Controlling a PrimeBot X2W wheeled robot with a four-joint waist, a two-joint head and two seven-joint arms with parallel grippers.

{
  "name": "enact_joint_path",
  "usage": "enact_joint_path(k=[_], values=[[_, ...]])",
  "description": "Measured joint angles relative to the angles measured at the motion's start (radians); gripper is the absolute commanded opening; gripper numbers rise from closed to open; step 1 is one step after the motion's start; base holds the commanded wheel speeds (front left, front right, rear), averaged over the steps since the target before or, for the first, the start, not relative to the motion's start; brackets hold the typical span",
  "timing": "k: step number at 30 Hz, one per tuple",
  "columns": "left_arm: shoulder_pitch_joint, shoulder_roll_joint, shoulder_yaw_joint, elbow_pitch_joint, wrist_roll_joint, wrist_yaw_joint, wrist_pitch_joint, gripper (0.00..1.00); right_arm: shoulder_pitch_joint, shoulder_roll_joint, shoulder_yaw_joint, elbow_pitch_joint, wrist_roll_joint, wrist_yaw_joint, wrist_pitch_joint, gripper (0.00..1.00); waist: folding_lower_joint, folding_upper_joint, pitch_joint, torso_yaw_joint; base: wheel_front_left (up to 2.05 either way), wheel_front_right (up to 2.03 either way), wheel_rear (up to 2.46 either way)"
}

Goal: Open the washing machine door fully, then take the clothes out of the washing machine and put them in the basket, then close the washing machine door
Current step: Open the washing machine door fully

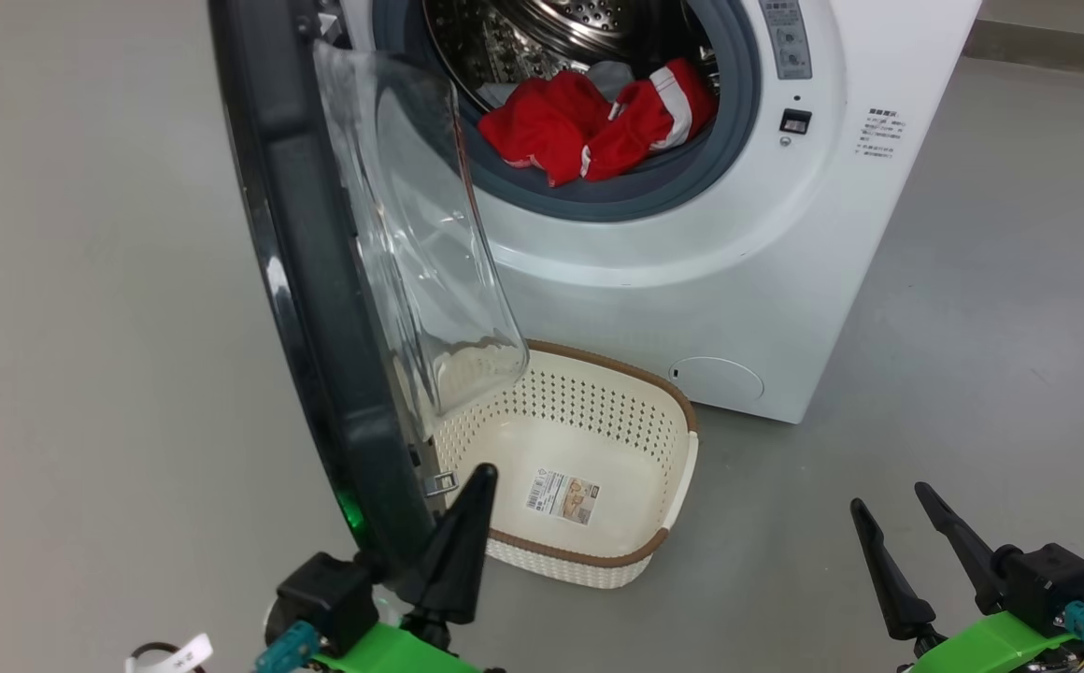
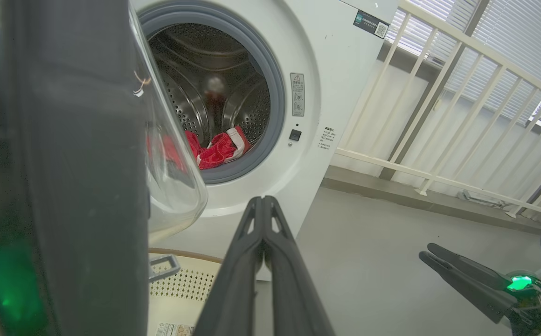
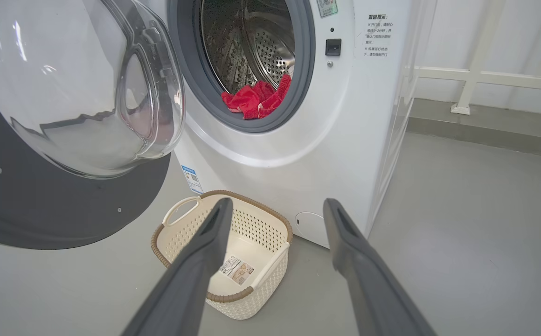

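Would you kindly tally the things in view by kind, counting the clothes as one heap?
Washer: 1
Door: 1
Basket: 1
Clothes heap: 1
End effectors: 2, the left end effector shut, the right end effector open
Total: 6

door rim (image 1: 308, 308) glossy black | drum (image 3: 270, 46) perforated steel | basket (image 1: 589, 407) matt plastic

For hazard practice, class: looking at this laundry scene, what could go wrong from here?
1. The door seems to overhang one end of the basket, so dropped clothes may hit it or miss.
2. The shut left gripper sits close by the door's edge; a careless move could knock it.
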Motion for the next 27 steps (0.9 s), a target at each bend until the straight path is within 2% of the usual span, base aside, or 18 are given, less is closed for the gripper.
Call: enact_joint_path(k=[13,27], values=[[-0.015,-0.006,0.099,0.099,-0.001,0.001,0.0,0.0,-0.001,0.0,0.0,-0.001,0.0,0.0,0.0,1.0,0.0,0.0,0.002,-0.006,0.0,0.0,0.0],[0.019,-0.015,0.205,0.091,0.018,0.001,0.001,0.0,-0.001,0.001,-0.002,-0.02,-0.006,0.0,0.0,1.0,0.0,0.0,-0.004,0.007,0.0,0.0,0.0]])
